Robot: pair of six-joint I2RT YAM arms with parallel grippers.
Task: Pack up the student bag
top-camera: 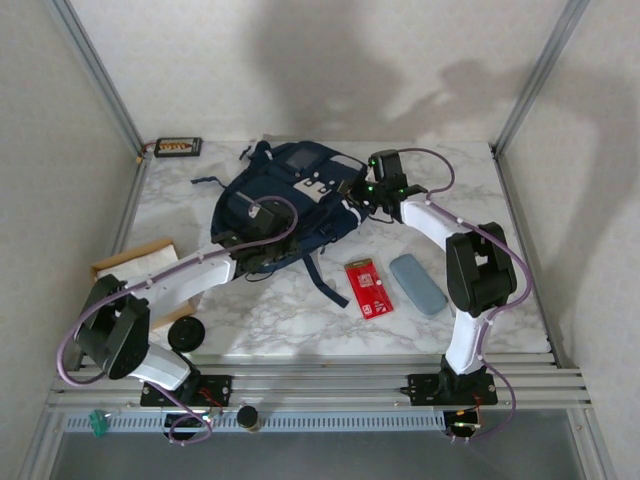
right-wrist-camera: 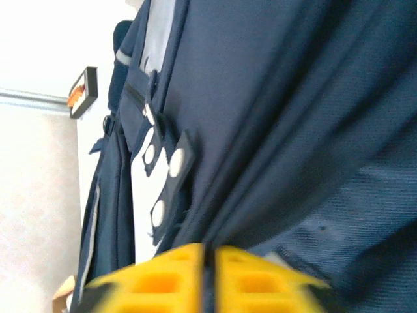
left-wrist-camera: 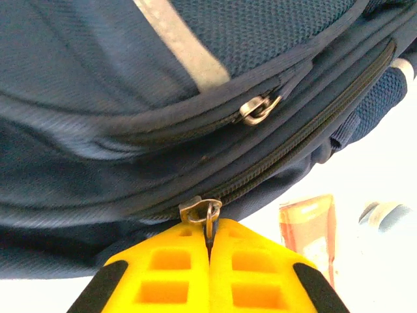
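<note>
1. Navy-blue fabric: the student bag (top-camera: 290,200) lies flat on the marble-patterned table (top-camera: 520,300), at the far middle, with its dark straps trailing toward the near side.
2. Left gripper (left-wrist-camera: 210,236): the yellow fingers are pressed together and clamped on the metal zip pull (left-wrist-camera: 207,212) of the lower zip, at the bag's near left edge. A second zip pull (left-wrist-camera: 259,107) sits free on the zip above it.
3. Right gripper (right-wrist-camera: 210,262): it is up against the bag's right side. A narrow dark gap shows between the blurred yellow fingers. Whether they pinch fabric or stand slightly apart cannot be told.
4. Red packet (top-camera: 368,288): it lies flat on the table, near and to the right of the bag and apart from it.
5. Grey-blue oblong case (top-camera: 417,284): it lies just right of the red packet, not touching it.
6. Cardboard box (top-camera: 130,265): it is at the left edge of the table, partly under the left arm.
7. Small dark tray (top-camera: 178,147): it is in the far left corner, well apart from the bag.
</note>
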